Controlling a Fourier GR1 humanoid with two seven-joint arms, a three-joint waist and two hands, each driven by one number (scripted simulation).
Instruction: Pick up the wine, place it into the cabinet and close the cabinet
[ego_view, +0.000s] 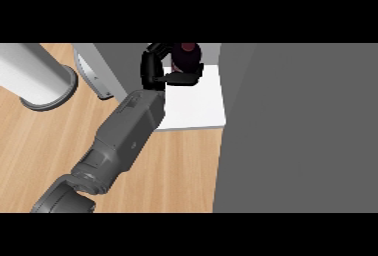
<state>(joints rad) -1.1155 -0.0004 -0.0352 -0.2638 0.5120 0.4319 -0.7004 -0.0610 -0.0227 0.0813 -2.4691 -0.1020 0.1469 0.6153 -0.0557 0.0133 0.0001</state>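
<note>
The largest thing in front of you was the grey cabinet door (295, 130), standing open and filling the right side of the head view from top to bottom. Left of it lay the wooden desk (184, 170), running under everything else. Next in size came one grey forearm (122, 145), rising on a slant from the lower left toward the cabinet opening at the top centre; you could not tell from this view which arm it was. At the upper left stood a white cylinder (33, 75) on a flared round base, upright on the desk and well apart from the arm. Beside the door you saw the white cabinet shelf (196, 107), its front edge meeting the desk. A pale handle-like bar (94, 77) leaned against the grey wall just left of the shelf. At the forearm's end the black robot hand (159, 67) had its fingers and thumb curled round the wine (187, 57). The dark bottle was held tipped toward you above the back of the shelf, inside the cabinet, with its lower part hidden by the thumb.
</note>
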